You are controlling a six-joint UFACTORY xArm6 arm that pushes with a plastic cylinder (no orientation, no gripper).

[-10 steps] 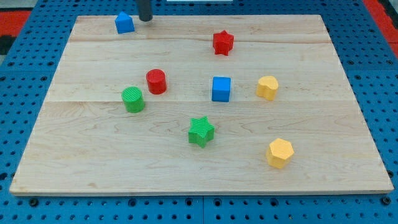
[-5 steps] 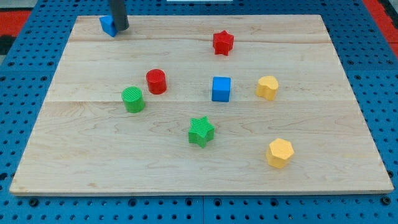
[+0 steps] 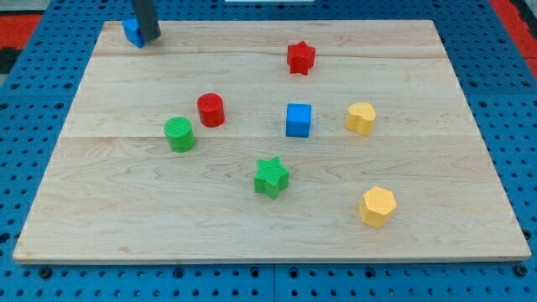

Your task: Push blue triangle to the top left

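Note:
The blue triangle (image 3: 131, 33) sits near the top left corner of the wooden board (image 3: 268, 210). It is partly hidden behind my rod. My tip (image 3: 149, 39) stands right against the blue triangle's right side, touching it or nearly so. The rod comes down from the view's top edge.
A red star (image 3: 300, 57) lies at the top middle. A red cylinder (image 3: 211, 110) and a green cylinder (image 3: 179, 134) lie left of centre. A blue cube (image 3: 298, 120) and a yellow block (image 3: 361, 117) lie to the right. A green star (image 3: 271, 177) and another yellow block (image 3: 377, 206) lie lower down.
My tip has moved left along the board's top edge, and the blue triangle has slid left with it toward the top left corner. The other blocks have not moved.

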